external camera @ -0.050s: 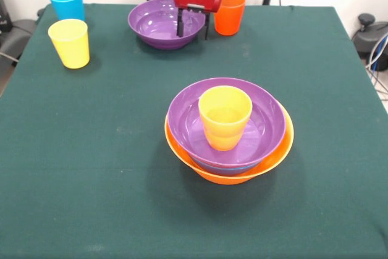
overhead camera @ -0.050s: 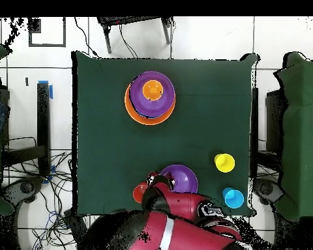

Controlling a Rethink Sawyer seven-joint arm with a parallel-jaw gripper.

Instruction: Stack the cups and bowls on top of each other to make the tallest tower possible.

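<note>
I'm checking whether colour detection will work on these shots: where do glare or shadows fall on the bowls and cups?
Front view: pale glare streaks inside the far purple bowl and on the wall of the stacked purple bowl; the tower casts a soft shadow toward the lower left of the picture; the orange cup shows lit. Overhead view: colours look flat, pale glare spots inside the purple bowl by the gripper; the arm covers part of the near bowl.

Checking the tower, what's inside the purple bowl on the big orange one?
An orange-yellow cup stands upright in the purple bowl. A blue rim shows beneath; anything deeper is covered.
</note>
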